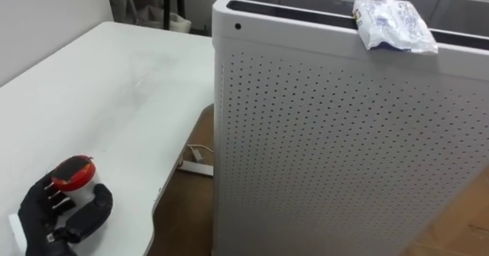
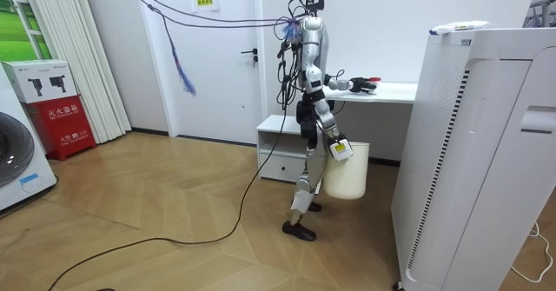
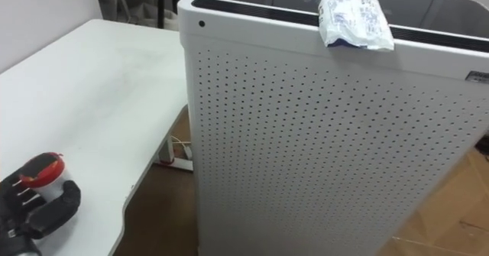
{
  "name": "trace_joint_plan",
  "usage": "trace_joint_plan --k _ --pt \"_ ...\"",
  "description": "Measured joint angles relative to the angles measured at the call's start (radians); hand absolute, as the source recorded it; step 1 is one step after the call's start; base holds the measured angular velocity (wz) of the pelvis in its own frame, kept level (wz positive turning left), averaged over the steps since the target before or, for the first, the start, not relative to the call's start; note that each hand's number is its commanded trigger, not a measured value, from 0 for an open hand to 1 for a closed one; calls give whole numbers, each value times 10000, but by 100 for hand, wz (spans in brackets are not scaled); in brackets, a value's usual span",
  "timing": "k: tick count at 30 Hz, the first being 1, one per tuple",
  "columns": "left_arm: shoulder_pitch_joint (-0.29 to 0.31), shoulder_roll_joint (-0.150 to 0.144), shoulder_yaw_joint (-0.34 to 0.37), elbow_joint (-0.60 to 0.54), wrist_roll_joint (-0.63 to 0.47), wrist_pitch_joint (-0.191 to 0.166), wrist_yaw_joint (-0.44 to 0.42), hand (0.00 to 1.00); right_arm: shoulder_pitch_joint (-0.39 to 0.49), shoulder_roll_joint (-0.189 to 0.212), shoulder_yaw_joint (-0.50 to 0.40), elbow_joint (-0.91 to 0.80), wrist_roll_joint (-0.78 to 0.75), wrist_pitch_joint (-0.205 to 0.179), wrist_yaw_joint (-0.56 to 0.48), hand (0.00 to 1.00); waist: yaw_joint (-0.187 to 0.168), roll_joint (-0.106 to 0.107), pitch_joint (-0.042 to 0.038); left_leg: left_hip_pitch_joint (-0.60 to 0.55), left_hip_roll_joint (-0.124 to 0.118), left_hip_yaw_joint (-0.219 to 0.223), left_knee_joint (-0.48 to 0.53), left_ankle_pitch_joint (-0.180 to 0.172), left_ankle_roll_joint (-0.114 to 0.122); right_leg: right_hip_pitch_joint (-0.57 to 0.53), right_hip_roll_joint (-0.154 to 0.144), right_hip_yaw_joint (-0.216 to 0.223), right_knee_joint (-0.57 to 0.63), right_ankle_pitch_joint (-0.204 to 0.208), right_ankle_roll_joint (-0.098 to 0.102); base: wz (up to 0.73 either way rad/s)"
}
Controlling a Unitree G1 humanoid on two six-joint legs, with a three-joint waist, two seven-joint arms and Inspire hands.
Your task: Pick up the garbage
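**A:** While I watched, the left hand (image 1: pixel 53 214) was curled round a red-lidded cup (image 1: pixel 72 172) over the white table (image 1: pixel 114 95). Looked like mid-pick to me.

**B:** Other garbage?

**A:** Yes, a crumpled packet (image 1: pixel 393 25) lay atop the perforated white unit (image 1: pixel 328 149), well up and right of that hand. It probably needed a reach next.

**B:** Anything hidden?

**A:** The right hand (image 2: pixel 337 143) hung at a white bin (image 2: pixel 347 174), and I couldn't tell its grip. The cup's lower part sat behind fingers.

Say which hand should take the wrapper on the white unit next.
Probably the left hand: low at the table top, nearer the height of the wrapper, though it must first drop the red-lidded cup it grips. The right hand hangs lower still, at the white bin.
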State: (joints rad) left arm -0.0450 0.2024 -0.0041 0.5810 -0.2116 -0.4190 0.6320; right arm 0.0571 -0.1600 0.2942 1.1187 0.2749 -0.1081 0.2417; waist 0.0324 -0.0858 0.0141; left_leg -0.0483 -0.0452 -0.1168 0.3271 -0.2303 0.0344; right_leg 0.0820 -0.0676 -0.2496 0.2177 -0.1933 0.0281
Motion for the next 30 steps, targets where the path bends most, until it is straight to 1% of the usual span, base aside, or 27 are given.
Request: trace_joint_plan --k 3,7,8,10,11,12,13,15,16,17,19,20,23,24,25,27,30 --pt "-170 -33 -22 -76 -159 51 -206 100 -70 5 2 17 74 0 -2 100 -11 -26 11 -224 24 -4 145 2 7 -197 -15 -21 103 3 -3 0" --pt "-242 -307 -79 -601 -237 142 -555 100 -166 58 -54 10 -38 0 -92 100 -15 -80 0 -550 20 128 180 78 73 -708 -89 82 324 42 9 -9" --pt "-242 -384 -148 -772 -234 204 -607 100 -224 82 -52 10 -69 4 -108 100 -3 -96 -6 -618 25 239 180 87 89 -879 -106 201 432 42 10 -24" --pt "-245 -369 -371 -1000 -245 331 -847 100 -335 129 -50 1 -92 12 -160 100 -23 -116 -4 -675 38 408 183 88 104 -1082 -129 333 573 47 18 -32" --pt "-244 -358 -606 -1199 -331 464 -1076 100 -355 158 -49 -39 -114 12 -204 100 -22 -137 -14 -696 59 538 174 78 122 -1171 -146 365 613 50 24 -33" --pt "-242 -356 -732 -1280 -331 512 -1206 100 -386 166 -48 -40 -120 17 -211 100 10 -143 -10 -695 81 637 165 72 132 -1224 -145 454 649 57 34 -40" --pt "-242 -341 -1003 -1420 -334 570 -1447 100 -477 166 -48 -40 -124 26 -215 100 26 -146 -4 -690 131 868 152 54 160 -1346 -146 584 743 61 41 -48" --pt "-242 -332 -1367 -1699 -339 723 -1822 100 -569 164 -45 -56 -121 25 -214 100 -14 -130 6 -637 191 1104 146 24 194 -1406 -141 606 743 111 34 -44" --pt "-242 -343 -1660 -1937 -350 729 -2107 100 -569 144 -47 -110 -119 15 -241 100 -33 -96 26 -620 228 1185 129 -17 208 -1440 -136 602 739 143 34 -40" --pt "-243 -358 -1892 -2204 -406 730 -2374 100 -575 125 -51 -142 -119 15 -315 100 -7 -66 30 -623 276 1366 97 -30 215 -1535 -127 599 740 197 27 -41" --pt "-242 -367 -2131 -2372 -417 729 -2772 100 -559 101 -52 -302 -144 20 -409 100 -45 6 51 -602 317 1515 43 -37 217 -1589 -125 508 718 255 14 -35" --pt "-236 -369 -2318 -2371 -482 738 -3014 100 -547 96 -57 -378 -134 20 -441 100 -107 39 40 -555 323 1585 -3 -38 217 -1612 -143 450 732 257 12 -25" --pt "-230 -368 -2830 -2399 -551 867 -3584 100 -585 21 -150 -422 -146 -4 -485 100 -207 154 28 -449 326 1677 -60 -36 218 -1619 -145 492 729 257 11 -11" --pt "-229 -364 -2911 -2406 -550 894 -3689 100 -604 19 -204 -437 -208 -6 -495 100 -230 187 15 -452 327 1685 -65 -36 219 -1634 -143 506 731 257 11 -8" --pt "-220 -365 -3026 -2417 -551 928 -3886 100 -657 19 -255 -453 -288 -11 -527 100 -251 246 -19 -453 326 1715 -108 -35 220 -1677 -141 538 732 257 11 -7" --pt "-221 -346 -3281 -2535 -550 1005 -4160 100 -812 16 -254 -462 -284 -12 -639 100 -311 364 -40 -452 326 1764 -174 -33 221 -1732 -142 553 728 257 11 -8" --pt "-220 -353 -3476 -2744 -534 1092 -4428 100 -864 3 -253 -528 -281 -12 -732 100 -308 406 -41 -443 339 1824 -208 -33 221 -1768 -142 550 731 256 12 -6"
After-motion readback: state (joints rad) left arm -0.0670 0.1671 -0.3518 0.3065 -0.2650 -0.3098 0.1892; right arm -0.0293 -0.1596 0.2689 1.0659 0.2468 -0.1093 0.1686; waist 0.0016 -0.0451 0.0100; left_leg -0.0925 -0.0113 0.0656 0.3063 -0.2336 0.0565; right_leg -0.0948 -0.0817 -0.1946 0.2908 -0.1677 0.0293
